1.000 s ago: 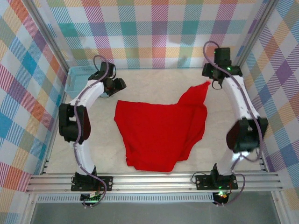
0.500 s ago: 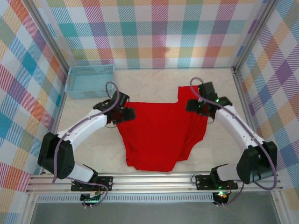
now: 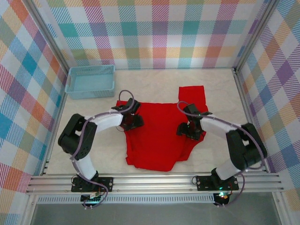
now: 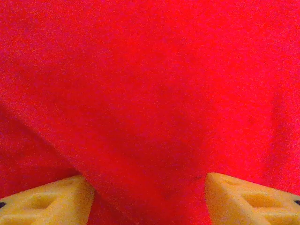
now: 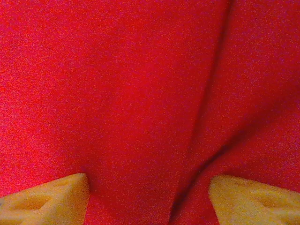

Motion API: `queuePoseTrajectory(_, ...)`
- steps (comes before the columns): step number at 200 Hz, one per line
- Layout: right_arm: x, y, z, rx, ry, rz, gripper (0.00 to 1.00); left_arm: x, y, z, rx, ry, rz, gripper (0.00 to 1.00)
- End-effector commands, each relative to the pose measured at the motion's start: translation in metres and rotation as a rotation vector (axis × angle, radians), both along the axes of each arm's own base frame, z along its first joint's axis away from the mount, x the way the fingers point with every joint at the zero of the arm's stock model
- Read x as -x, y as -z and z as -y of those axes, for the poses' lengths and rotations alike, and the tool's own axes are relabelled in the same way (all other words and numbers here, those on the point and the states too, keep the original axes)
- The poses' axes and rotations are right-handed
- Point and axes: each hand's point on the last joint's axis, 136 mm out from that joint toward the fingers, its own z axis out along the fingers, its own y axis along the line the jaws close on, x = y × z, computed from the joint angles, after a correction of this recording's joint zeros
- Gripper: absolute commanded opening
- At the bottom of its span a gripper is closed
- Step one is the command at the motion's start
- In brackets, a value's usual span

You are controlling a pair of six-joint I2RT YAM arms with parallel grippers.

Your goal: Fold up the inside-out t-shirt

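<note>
Seen from above, a bright red t-shirt (image 3: 157,140) lies rumpled in the middle of a pale bench (image 3: 150,79). It sits between two white robot arms. Its body spreads wide at the far side and narrows toward the near edge. One flap (image 3: 192,93), probably a sleeve, sticks out toward the far right. A blue basket (image 3: 91,67) sits in the far left corner, well apart from the t-shirt.

The left claw (image 3: 134,123) is low over the t-shirt's far left edge. The right claw (image 3: 186,130) is low over its right side. In each wrist view the yellow fingertips (image 4: 51,199) stand wide apart, with red cloth spread between and beneath them and nothing pinched. Both claws are released. A soft crease (image 5: 211,108) runs down the cloth in the right wrist view.

The t-shirt looks light, thin and limp, neither slippery nor fragile. It will likely sag, drag and bunch rather than hold a shape. It is probably best taken by pinching an outer edge or corner, such as the hem, a shoulder or a sleeve. Both claws should grip at matching points so the fold falls evenly.
</note>
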Motion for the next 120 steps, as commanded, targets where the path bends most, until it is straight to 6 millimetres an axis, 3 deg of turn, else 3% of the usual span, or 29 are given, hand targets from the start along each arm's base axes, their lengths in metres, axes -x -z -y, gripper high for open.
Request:
queuePoseTrajectory(1,-0.054,0.0,0.0,-0.046,0.055,0.076,0.69,-0.029,0.024,0.002,0.046,-0.044,-0.017,0.62)
queuePoseTrajectory(40,-0.134,0.0,0.03,-0.025,0.147,0.108,0.68,-0.101,0.024,0.015,0.062,-0.014,0.0,0.66)
queuePoseTrajectory(53,-0.156,-0.006,0.038,-0.029,0.157,0.126,0.67,-0.122,0.011,0.014,0.034,-0.008,0.017,0.69)
queuePoseTrajectory(67,-0.164,-0.024,0.045,0.002,0.143,0.156,0.68,-0.132,-0.015,0.007,-0.022,-0.007,0.052,0.74)
queuePoseTrajectory(77,-0.16,-0.041,0.048,0.023,0.129,0.191,0.69,-0.13,-0.038,0.0,-0.062,-0.011,0.087,0.78)
queuePoseTrajectory(95,-0.14,-0.062,0.054,0.031,0.122,0.241,0.69,-0.105,-0.071,-0.009,-0.121,-0.002,0.136,0.86)
queuePoseTrajectory(120,-0.1,-0.066,0.054,-0.011,0.119,0.249,0.68,-0.051,-0.084,-0.014,-0.112,0.006,0.17,0.89)
